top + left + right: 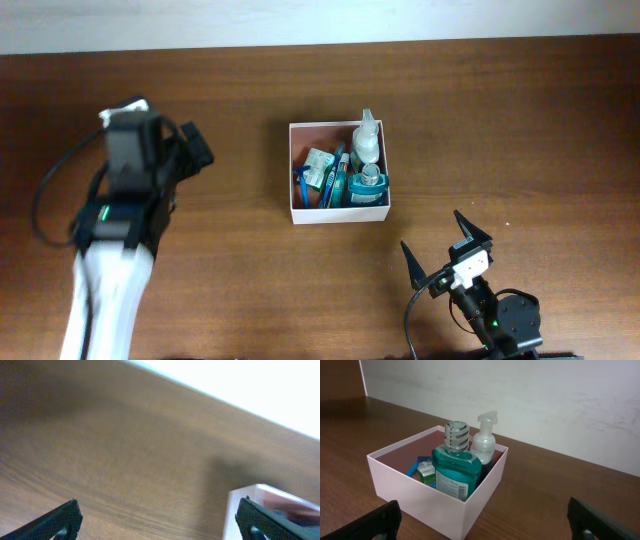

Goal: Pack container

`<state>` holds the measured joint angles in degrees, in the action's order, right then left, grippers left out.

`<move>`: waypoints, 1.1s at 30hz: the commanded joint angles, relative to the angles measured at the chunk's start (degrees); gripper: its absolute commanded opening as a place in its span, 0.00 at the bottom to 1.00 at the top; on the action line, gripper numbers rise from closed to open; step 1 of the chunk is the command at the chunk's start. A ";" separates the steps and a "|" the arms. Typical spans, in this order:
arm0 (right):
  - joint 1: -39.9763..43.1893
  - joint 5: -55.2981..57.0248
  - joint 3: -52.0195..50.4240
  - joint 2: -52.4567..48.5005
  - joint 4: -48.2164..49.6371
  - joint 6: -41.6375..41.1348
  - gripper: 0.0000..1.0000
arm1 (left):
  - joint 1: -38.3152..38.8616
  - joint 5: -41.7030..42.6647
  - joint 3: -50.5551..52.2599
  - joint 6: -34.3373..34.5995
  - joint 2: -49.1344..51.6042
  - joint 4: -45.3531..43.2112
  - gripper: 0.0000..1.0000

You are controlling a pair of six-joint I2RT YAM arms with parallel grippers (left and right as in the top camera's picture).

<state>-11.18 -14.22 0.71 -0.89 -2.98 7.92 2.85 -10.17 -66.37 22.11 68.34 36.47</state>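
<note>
The container (294,170), a square white-walled box with a reddish-brown inside, sits mid-table. It holds a teal mouthwash bottle (368,186), a clear pump bottle (366,140), a green-and-white packet (319,166) and blue items. In the right wrist view the container (410,492) shows the mouthwash bottle (456,472) and pump bottle (483,445) standing upright. My left gripper (192,150) is open and empty, left of the container; its wrist view (160,520) shows a container corner (240,510). My right gripper (440,245) is open and empty, below and right of the container (482,525).
A pale wall (320,20) runs along the table's far edge. The left arm's white sleeve (105,300) and cable lie at the left front. The right arm's base (500,320) is at the front edge.
</note>
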 commanded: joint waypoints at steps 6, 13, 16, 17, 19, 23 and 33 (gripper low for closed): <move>0.33 0.72 -0.39 0.70 -0.22 0.24 0.99 | 0.52 -0.68 1.14 -2.49 -24.35 5.42 1.00; 0.33 0.72 -0.39 0.70 -0.22 0.22 0.99 | 0.46 -0.39 7.23 -2.43 -40.39 8.11 0.99; 0.33 0.74 -0.39 0.70 -0.22 0.22 0.99 | 0.20 0.98 13.33 -2.23 -47.06 7.61 0.99; 0.33 0.74 -0.39 0.70 -0.22 0.24 0.99 | -0.07 1.62 15.06 -2.19 -48.39 6.80 0.99; 0.33 0.72 -0.39 0.70 -0.22 0.24 0.99 | -0.63 3.10 18.84 -2.19 -50.80 4.04 0.99; 0.33 0.72 -0.39 0.70 -0.22 0.24 0.99 | -1.51 3.52 26.97 -2.23 -53.94 -4.57 0.99; 0.33 0.72 -0.39 0.70 -0.22 0.22 0.99 | -1.57 3.32 46.69 -2.27 -55.25 -29.83 0.99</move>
<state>-11.18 -14.04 0.71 -0.73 -2.98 7.94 1.52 -7.49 -24.73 20.53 13.74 11.49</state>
